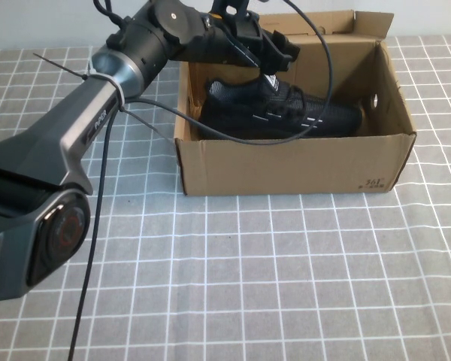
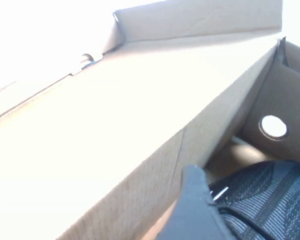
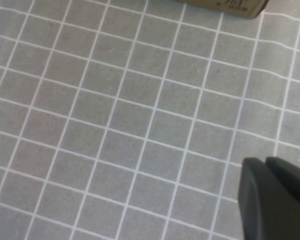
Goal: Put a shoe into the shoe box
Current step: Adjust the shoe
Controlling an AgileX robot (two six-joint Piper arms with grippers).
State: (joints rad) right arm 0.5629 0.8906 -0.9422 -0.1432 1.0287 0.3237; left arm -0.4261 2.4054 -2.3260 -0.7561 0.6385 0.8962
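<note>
The black knit shoe (image 1: pixel 286 113) sits upright inside the brown cardboard shoe box (image 1: pixel 286 167), toe toward the right end wall. My left gripper (image 1: pixel 276 60) hangs over the shoe's collar inside the box, open. In the left wrist view one dark finger (image 2: pixel 194 207) stands beside the shoe's knit upper (image 2: pixel 270 200), with the box's long wall (image 2: pixel 140 130) next to it; the other finger is out of frame. My right gripper (image 3: pixel 266 167) is shut and empty above the grid cloth, a front corner of the box (image 3: pixel 230 5) beyond it.
The box stands at the back middle of a grey cloth with a white grid (image 1: pixel 286 278). Its flaps stand upright, and a round hole (image 2: pixel 273 126) pierces the right end wall. The left arm (image 1: pixel 98 113) and its cables reach across the left side.
</note>
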